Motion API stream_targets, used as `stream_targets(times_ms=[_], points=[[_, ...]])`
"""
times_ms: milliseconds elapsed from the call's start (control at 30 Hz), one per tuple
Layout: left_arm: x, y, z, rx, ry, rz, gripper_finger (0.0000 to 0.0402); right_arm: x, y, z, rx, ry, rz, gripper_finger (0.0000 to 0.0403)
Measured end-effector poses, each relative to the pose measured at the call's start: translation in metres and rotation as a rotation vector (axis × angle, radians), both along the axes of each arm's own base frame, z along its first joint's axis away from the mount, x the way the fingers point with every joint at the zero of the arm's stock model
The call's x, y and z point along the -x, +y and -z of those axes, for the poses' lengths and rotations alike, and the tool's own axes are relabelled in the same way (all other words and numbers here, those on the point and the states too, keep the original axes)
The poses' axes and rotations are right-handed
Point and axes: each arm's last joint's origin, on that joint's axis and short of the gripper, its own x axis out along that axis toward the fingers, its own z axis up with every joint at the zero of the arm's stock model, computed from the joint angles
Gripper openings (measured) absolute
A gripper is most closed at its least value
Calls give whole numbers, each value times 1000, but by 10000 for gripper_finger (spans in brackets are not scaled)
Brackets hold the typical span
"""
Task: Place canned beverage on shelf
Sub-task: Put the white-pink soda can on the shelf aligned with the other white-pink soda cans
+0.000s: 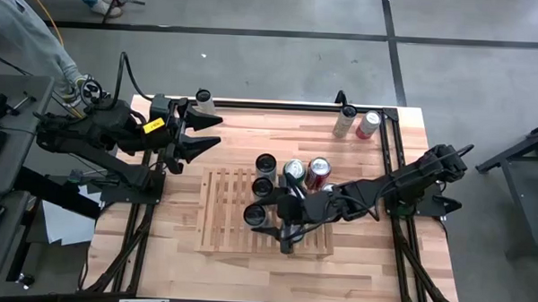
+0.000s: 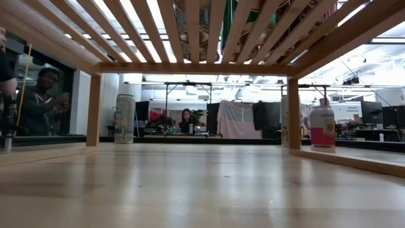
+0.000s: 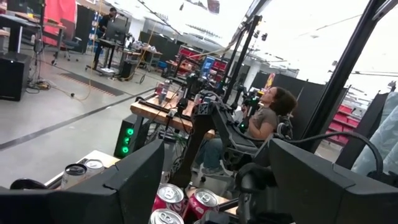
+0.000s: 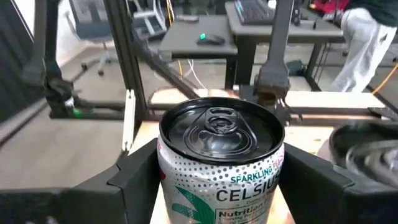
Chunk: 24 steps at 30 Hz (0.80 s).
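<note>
The right claw [image 1: 268, 216] is hovering over the shelf [image 1: 227, 208], its dark fingers [image 4: 134, 174] flanking an upright Celsius can [image 4: 221, 155]; whether they are gripping it cannot be told. The right wrist view is showing the can's black pull-tab lid and dotted silver wall; the high view is showing only a dark round top. The left claw [image 1: 209, 131] is waiting near the tabletop's [image 1: 373, 262] far left corner, fingers apart. The shelf is lying mid-tabletop: parallel light-wood slats with gaps. Two dark-topped cans [image 1: 265, 173] are standing on it.
</note>
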Motion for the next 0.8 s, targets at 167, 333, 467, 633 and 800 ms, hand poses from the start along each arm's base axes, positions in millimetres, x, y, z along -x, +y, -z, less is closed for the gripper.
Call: stream_targets(times_ms=[167,333,467,633,800], points=[[0,0,1,-6,16,0,277,0,0,2,-2,18,3,271],[-1,0,6,-5,57,11,277,0,-1,2,-2,20,4,271],[-1,-3,9,19,82,110,277,0,-1,2,-6,22,5,271],[-6,-17,23,82,211,216,277,1,-1,4,-11,37,6,271],[-19,-44,43,55,349,215,255,1,-1,4,-9,41,6,271]])
